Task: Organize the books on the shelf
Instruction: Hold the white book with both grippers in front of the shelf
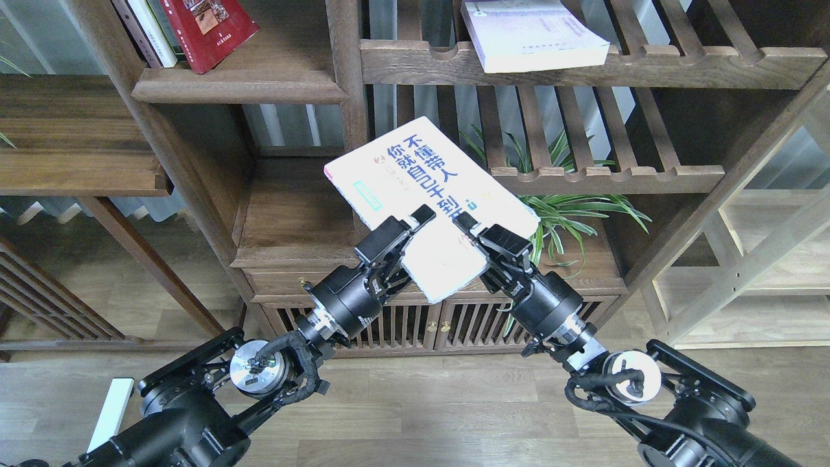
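Progress stands at roughly one book placed of three. Dark red paperback [211, 29] leans on the solid walnut shelf [240, 84] at upper left, beside other spines. Lavender-white paperback [535, 32] lies flat on a slatted rack [583, 65] at upper right, not on the solid plank, so it is judged outstanding. White paperback with blue Chinese characters [425, 194] is in the air, tilted, between the two arms and in front of the bookcase's central upright [347, 97].

Left gripper [405, 237] is pinched on the book's near-left edge; right gripper [476, 233] is pinched on its near-right portion, one finger lying over the cover. Both clamps appear seated (the lower fingers are hidden under the book).

Clearance: the target plank has bare room to the right of the red book, bounded by the central upright on one side. The carried book's far corner sits close to that upright and must pass left of it and above the moulded front edge. A potted plant [570, 207] stands just beside the right arm's path. The lower walnut ledge [292, 214] beneath offers open room.
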{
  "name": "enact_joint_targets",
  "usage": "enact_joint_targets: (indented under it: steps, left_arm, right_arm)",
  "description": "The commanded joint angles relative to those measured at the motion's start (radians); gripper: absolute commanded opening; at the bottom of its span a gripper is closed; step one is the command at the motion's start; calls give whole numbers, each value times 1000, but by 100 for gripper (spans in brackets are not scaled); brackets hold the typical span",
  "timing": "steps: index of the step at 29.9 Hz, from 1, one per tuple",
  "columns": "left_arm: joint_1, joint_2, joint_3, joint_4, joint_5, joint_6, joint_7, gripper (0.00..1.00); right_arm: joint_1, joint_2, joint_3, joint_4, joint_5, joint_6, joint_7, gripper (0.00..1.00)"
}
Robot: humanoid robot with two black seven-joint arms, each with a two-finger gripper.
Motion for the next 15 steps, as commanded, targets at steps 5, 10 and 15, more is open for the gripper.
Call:
enact_joint_targets:
  steps: [5, 10, 15]
  left_arm:
    - [2, 0, -5, -6, -1, -4, -3, 58]
    - [8, 0, -6, -6, -1, -4, -3, 45]
    - [20, 0, -10, -7, -1, -4, -9, 34]
  right_arm:
    - [6, 0, 1, -1, 1, 0, 2, 5]
    - [6, -1, 2, -1, 1, 0, 2, 5]
    - [6, -1, 2, -1, 1, 0, 2, 5]
